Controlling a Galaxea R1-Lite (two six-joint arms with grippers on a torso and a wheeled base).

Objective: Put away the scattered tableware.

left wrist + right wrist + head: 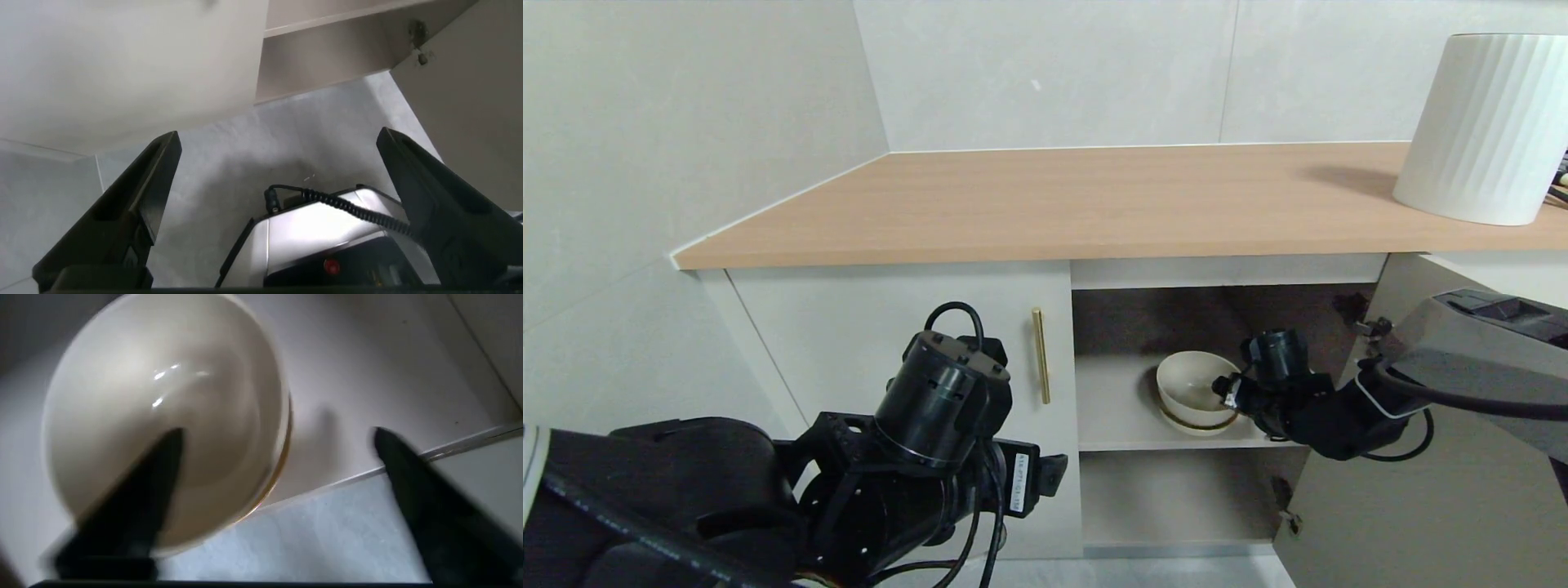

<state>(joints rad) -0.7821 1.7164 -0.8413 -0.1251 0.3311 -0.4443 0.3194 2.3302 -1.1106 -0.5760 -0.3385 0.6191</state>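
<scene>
Cream round ceramic bowl stands on upper shelf of open cabinet. Right end effector spread wide, grips nothing: one finger over bowl's hollow, other outside rim. Likely best: rise clear of rim first, then back straight out. Left end effector wide open, empty.

- Bowl: cream, on a plate with a thin gold line along its edge.
- Countertop: light wood grain.
- Cupboard door: off-white, with a brass handle.
- Container: white, vertically ribbed.
</scene>
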